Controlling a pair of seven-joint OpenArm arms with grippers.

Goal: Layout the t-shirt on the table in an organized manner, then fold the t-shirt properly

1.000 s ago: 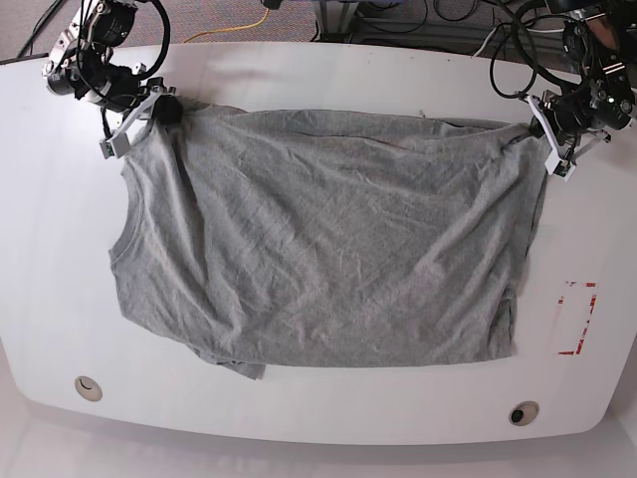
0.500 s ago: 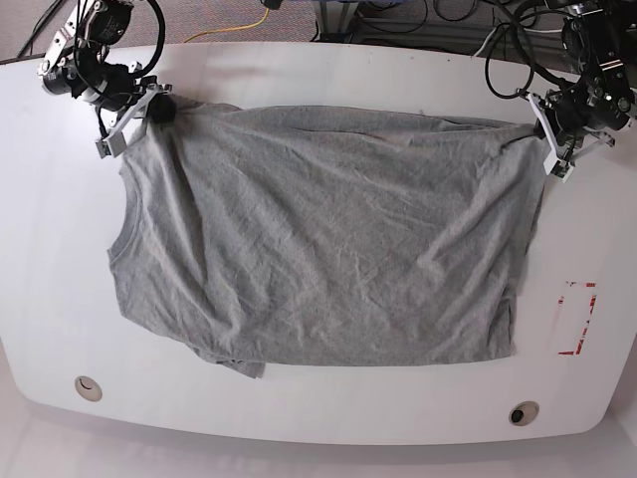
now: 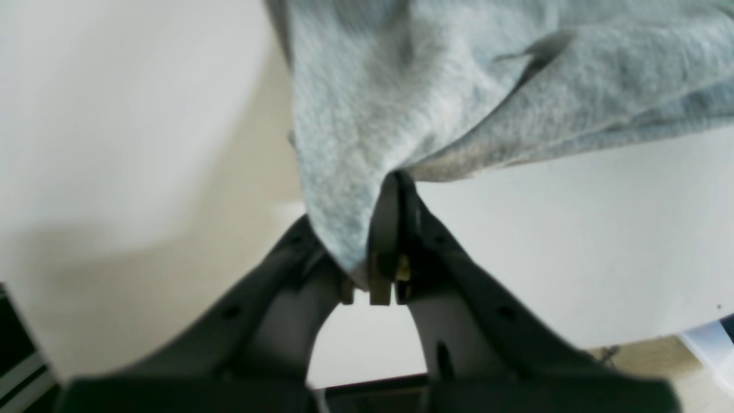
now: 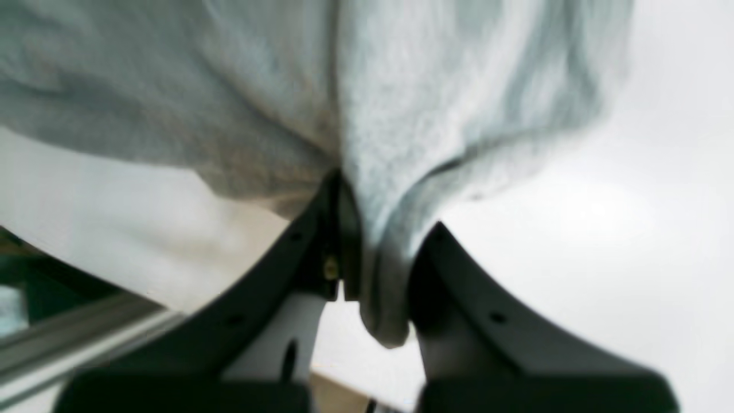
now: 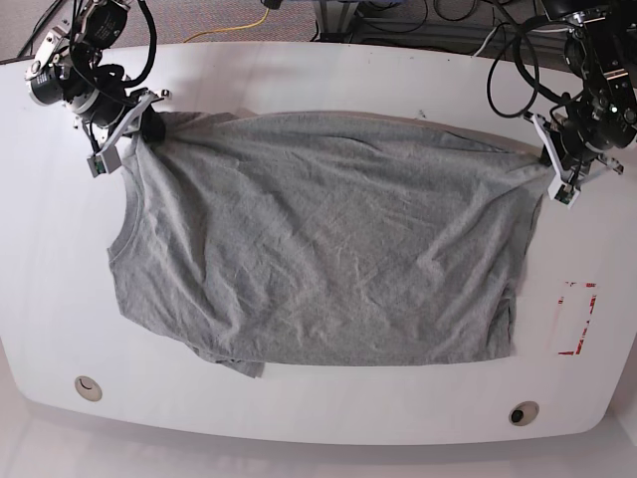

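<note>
The grey t-shirt (image 5: 328, 239) lies spread across the white table (image 5: 299, 418), wrinkled, with no lettering showing. My right gripper (image 5: 147, 127) is at the shirt's far left corner, shut on a pinch of fabric (image 4: 401, 86) between its fingers (image 4: 321, 241). My left gripper (image 5: 546, 162) is at the far right corner, also shut on a fold of the cloth (image 3: 459, 86), which bunches at its fingertips (image 3: 395, 195). The shirt's far edge runs taut between the two grippers. A sleeve is tucked under at the near left.
A red rectangular outline mark (image 5: 575, 319) lies right of the shirt. Two round holes (image 5: 88, 387) (image 5: 523, 411) sit near the table's front edge. Cables (image 5: 249, 25) and frame parts lie beyond the far edge.
The right gripper has pulled its corner further left; the left gripper has drawn its corner toward the front and right. The far edge of the shirt is now stretched straighter.
</note>
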